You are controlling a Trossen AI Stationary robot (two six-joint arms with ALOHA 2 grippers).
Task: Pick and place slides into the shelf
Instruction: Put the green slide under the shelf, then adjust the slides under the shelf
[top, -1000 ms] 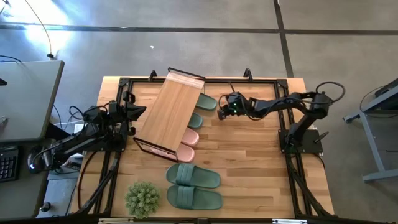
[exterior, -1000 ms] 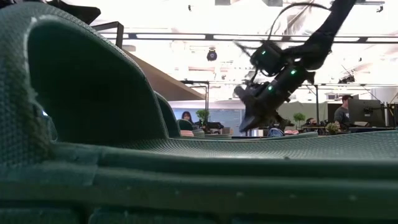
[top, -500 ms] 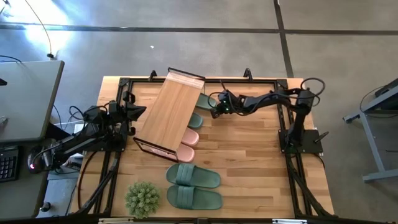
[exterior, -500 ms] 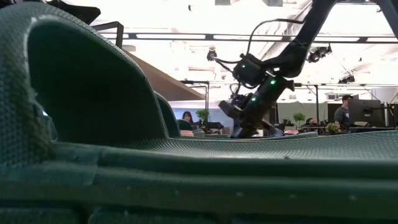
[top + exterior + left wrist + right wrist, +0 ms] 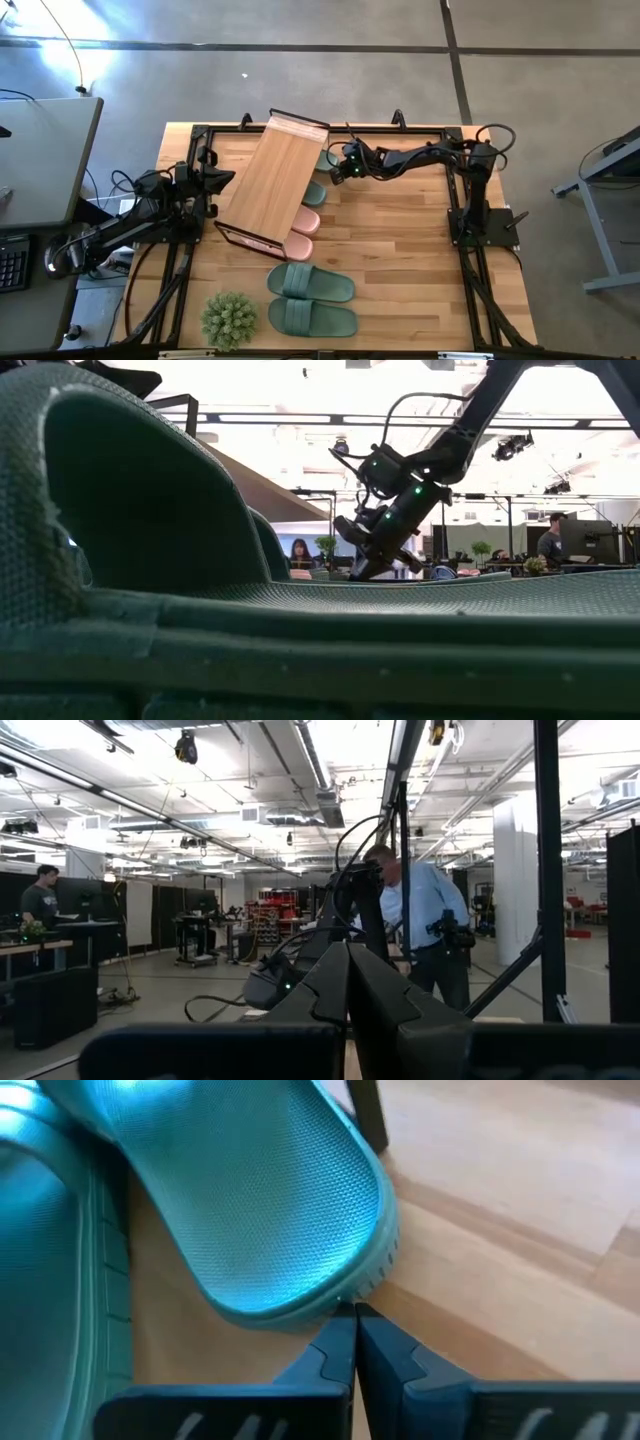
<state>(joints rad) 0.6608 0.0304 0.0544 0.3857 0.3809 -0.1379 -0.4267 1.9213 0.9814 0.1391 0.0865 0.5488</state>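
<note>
My right arm reaches from its base at the right of the overhead frame toward the centre, stretched long and nearly level, cables looping over its upper joints. Its right gripper sits just right of centre, near mid-height, pointing left. In the table-level view the same gripper hangs in the middle of the frame, angled down and to the left, green lights lit on the wrist. Through its own camera the two fingers are pressed together, tips meeting.

My left arm lies folded low at the left of the overhead frame, and its left gripper points right with fingers closed together.
</note>
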